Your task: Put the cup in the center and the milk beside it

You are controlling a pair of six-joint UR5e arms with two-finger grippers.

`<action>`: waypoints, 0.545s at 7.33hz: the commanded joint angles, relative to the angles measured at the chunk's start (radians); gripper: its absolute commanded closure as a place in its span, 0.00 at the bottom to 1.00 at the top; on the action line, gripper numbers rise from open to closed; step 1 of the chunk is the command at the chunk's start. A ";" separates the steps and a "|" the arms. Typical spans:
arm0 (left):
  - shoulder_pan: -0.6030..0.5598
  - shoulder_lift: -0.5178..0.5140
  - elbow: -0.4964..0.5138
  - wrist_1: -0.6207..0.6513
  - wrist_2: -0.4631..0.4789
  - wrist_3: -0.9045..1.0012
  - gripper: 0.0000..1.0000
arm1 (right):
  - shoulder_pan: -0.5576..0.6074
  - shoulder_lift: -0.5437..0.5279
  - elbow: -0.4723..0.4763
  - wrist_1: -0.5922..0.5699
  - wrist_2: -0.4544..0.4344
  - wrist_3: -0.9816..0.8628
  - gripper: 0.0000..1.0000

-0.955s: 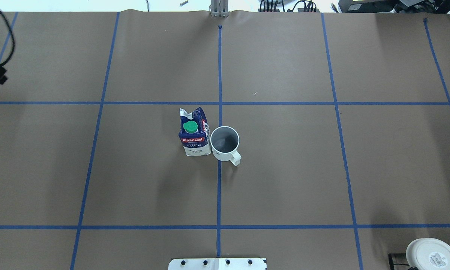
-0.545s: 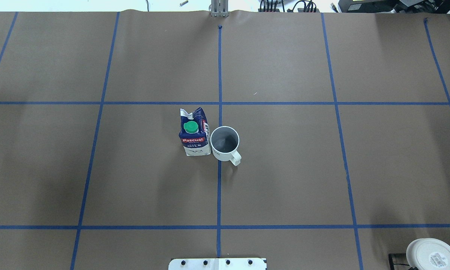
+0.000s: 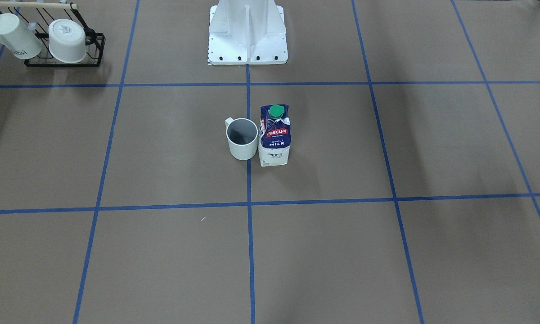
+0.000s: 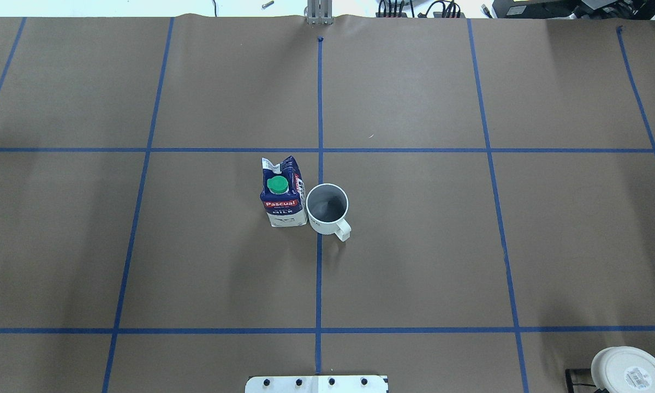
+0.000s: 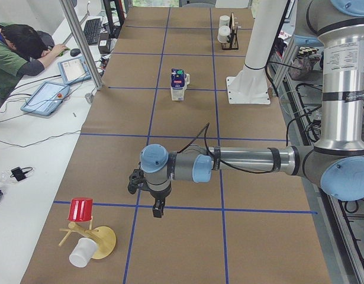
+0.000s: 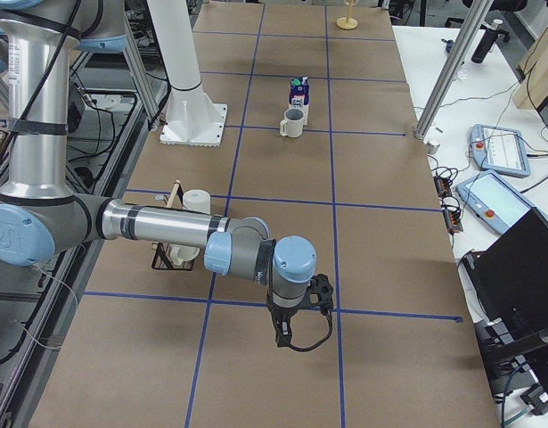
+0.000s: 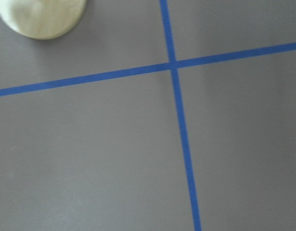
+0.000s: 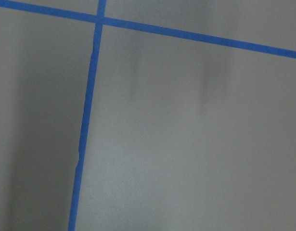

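**Overhead exterior: cup and milk stand together at the table's middle, both arms out at the ends**

The cup (image 4: 327, 204) stands upright in the center (image 4: 319, 256), directly on the blue tape line (image 4: 319, 98) that runs from the near edge to the far edge. Its open mouth faces up and its small handle points to the near right. The milk (image 4: 282, 196) stands upright just to the left of the cup, with its green cap (image 4: 277, 185) on top. The 2 are so close that I cannot tell whether they touch. Nothing holds either of them.

The left gripper (image 5: 157, 210) hangs over the far-left end of the table, well apart from the cup and milk. It is above a tape crossing and near a wooden stand (image 5: 99, 239) that carries a red cup (image 5: 81, 209). Only a side view shows this gripper, so I cannot tell whether its fingers are spread or closed.

The right gripper (image 6: 282, 337) hangs over the right end of the table, also near a tape crossing. Again I cannot tell how its fingers are set. A black rack (image 3: 63, 60) with 2 white mugs (image 3: 67, 40) sits at the near right of the table.
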 commanded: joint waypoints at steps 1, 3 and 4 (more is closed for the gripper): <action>-0.025 0.053 -0.071 -0.008 0.019 0.002 0.01 | 0.000 0.004 0.000 0.000 0.002 0.001 0.00; -0.023 0.051 -0.079 -0.008 0.019 0.002 0.01 | 0.000 0.010 0.002 0.000 0.000 0.001 0.00; -0.023 0.053 -0.079 -0.008 0.019 0.002 0.01 | 0.000 0.010 0.000 -0.002 0.002 0.003 0.00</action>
